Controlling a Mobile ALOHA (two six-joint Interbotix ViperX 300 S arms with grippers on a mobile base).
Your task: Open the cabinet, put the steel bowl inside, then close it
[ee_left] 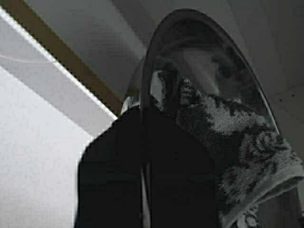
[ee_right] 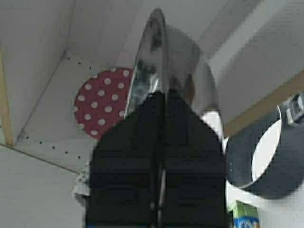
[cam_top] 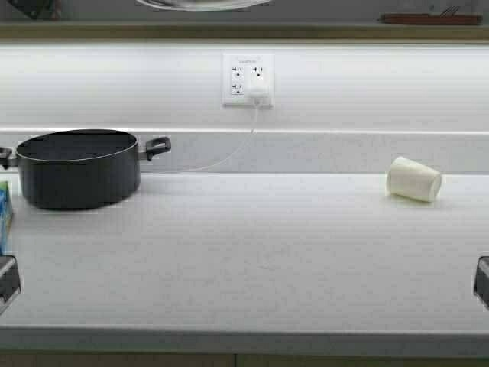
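Steel bowl (ee_right: pixel 161 71) in both tools (labels unreadable)

- Black two-handled pot (cam_top: pixel 78 167) stands upright near the counter's (cam_top: pixel 244 260) rear left corner.
- White paper cup (cam_top: pixel 413 179) lies on its side near the rear right edge, well apart from the pot.
- Wall outlet (cam_top: pixel 247 79) holds a white plug; its cable (cam_top: pixel 221 160) drops toward the pot.
- Steel bowl (cam_top: pixel 202 4): only its underside shows, at the frame's top edge.
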